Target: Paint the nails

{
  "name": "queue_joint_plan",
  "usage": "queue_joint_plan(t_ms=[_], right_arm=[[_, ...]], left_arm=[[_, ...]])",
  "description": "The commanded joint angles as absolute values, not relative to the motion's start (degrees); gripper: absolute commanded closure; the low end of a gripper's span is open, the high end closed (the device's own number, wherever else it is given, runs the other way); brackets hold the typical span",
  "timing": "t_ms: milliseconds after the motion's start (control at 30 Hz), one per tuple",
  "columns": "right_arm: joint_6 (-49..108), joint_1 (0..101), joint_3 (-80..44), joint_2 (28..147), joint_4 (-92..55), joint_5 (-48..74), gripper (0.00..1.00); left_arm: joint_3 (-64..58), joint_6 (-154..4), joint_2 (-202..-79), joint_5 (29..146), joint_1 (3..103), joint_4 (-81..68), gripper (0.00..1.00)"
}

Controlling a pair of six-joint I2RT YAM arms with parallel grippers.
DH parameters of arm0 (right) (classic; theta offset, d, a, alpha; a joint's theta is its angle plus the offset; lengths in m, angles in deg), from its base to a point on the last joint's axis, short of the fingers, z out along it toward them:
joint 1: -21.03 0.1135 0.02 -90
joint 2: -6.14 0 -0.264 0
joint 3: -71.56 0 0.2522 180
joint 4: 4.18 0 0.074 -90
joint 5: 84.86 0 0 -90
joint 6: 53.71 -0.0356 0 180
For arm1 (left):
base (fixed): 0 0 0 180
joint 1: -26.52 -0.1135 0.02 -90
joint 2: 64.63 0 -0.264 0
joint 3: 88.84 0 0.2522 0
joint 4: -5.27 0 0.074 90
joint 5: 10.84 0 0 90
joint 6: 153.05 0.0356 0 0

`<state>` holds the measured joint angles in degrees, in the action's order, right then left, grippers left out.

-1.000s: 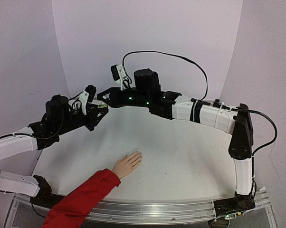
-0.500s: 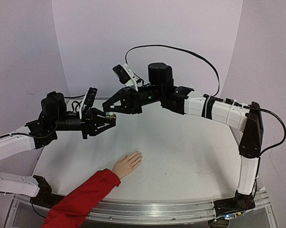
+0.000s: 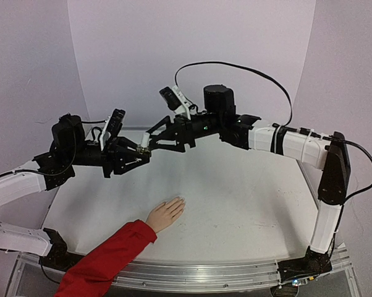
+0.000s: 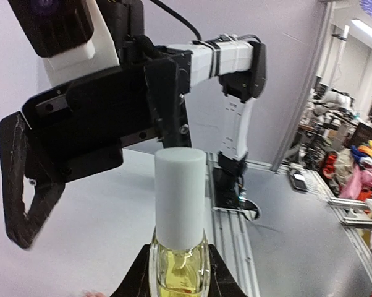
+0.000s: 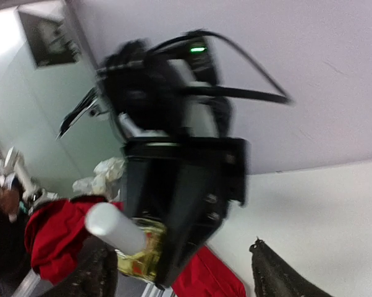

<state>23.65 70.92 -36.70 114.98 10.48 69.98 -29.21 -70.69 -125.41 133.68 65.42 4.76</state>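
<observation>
A peach hand [image 3: 166,213] in a red sleeve [image 3: 105,260] lies flat on the white table [image 3: 248,204]. Its nails [image 3: 181,200] at the fingertips are too small to make out. Above the table's back left, my left gripper [image 3: 144,153] [image 4: 178,253] is shut on a yellow-green bottle [image 4: 178,272] [image 5: 139,253] with a white cap [image 4: 180,201] [image 5: 114,228]. My right gripper [image 3: 147,143] [image 5: 186,278] faces it, open, one finger to either side of the cap and not touching it. In the left wrist view, the right gripper's black fingers [image 4: 25,185] loom just beyond the cap.
Both arms hang above the back left of the table, well above the hand. A black cable [image 3: 235,68] loops over the right arm. The metal rail [image 3: 223,272] runs along the near edge.
The right gripper's jaws have opened. The right gripper drew back to the right, and the right fingers now flank the bottle's cap. The hand has not moved.
</observation>
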Motion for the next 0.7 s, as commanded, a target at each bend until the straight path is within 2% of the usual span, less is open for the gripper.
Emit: queue_joint_plan(t_ms=[0,133,400,467,533,667], right_arm=[[18.2,67.1,-35.8,110.6,11.5,52.1,0.13],[16.5,67.4,-35.6,110.1,11.5,47.1,0.05],[15.5,73.5,-41.6,113.6,11.5,32.3,0.06],[13.9,74.4,-43.0,114.9,11.5,28.2,0.11],[12.3,74.9,-44.8,116.4,11.5,25.3,0.24],[12.3,75.8,-49.3,119.8,10.6,24.0,0.38]], left_arm=[[-29.6,-65.0,-121.8,113.7,65.2,7.5,1.0],[-31.5,-59.3,-120.1,99.0,65.2,5.8,1.0],[-31.0,-53.8,-122.0,85.1,65.2,4.3,1.0],[-30.8,-54.0,-122.5,84.4,65.2,4.3,1.0],[-31.1,-54.2,-122.7,84.9,65.2,4.3,1.0],[-31.3,-54.5,-122.9,85.8,65.2,4.3,1.0]])
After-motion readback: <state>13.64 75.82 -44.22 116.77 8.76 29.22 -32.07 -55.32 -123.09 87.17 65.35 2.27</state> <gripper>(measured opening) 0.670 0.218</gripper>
